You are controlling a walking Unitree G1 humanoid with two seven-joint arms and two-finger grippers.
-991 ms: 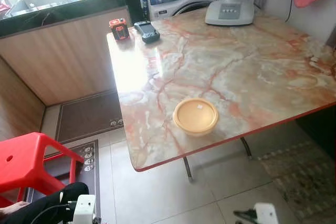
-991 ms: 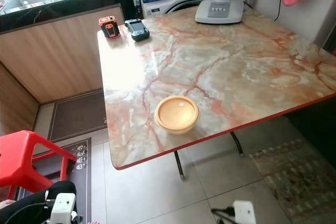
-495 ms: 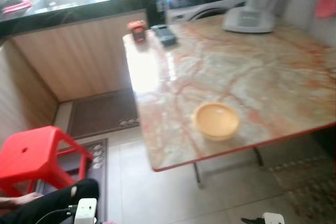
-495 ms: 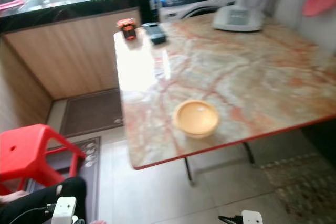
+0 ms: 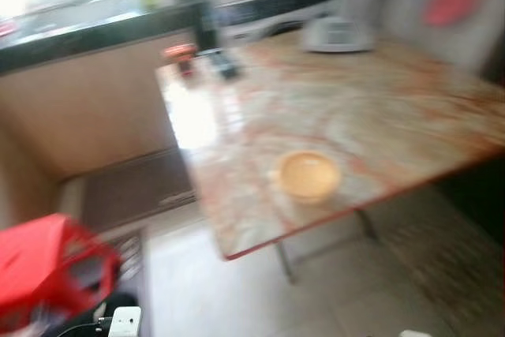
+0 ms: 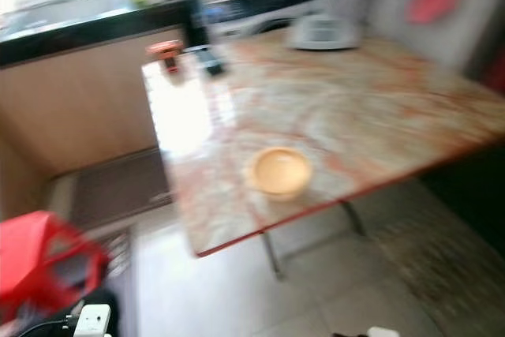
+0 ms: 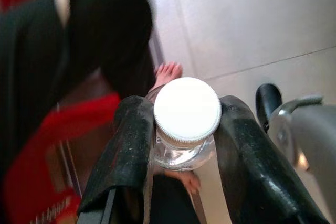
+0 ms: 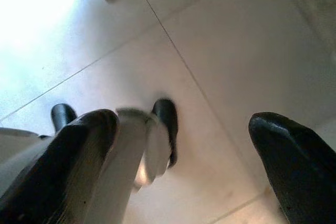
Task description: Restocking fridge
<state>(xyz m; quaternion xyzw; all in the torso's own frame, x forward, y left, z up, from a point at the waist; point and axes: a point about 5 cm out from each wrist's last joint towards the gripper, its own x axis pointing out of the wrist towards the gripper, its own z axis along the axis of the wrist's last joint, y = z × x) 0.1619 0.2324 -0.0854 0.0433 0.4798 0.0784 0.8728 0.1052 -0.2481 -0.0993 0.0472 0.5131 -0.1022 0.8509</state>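
In the left wrist view my left gripper (image 7: pixel 185 148) is shut on a clear bottle with a white screw cap (image 7: pixel 187 109), the neck held between both black fingers (image 7: pixel 131 140), low over the tiled floor. My right gripper (image 8: pixel 184 145) hangs open above pale floor tiles with nothing between its fingers. The head views are blurred. They show a marble-patterned table (image 5: pixel 394 92) with a yellow lidded bowl (image 5: pixel 308 175) near its front edge.
A red plastic stool (image 5: pixel 47 266) stands at the lower left, beside a person's dark trouser leg and bare foot (image 7: pixel 167 72). Wooden cabinets (image 5: pixel 87 108) and a dark mat (image 5: pixel 126 187) lie left of the table. Small devices (image 5: pixel 181 57) and a white fan base (image 5: pixel 335 33) sit at the table's far side.
The head camera has swung and the picture has blurred, so the whole scene has shifted. The bowl and table stay where they were.
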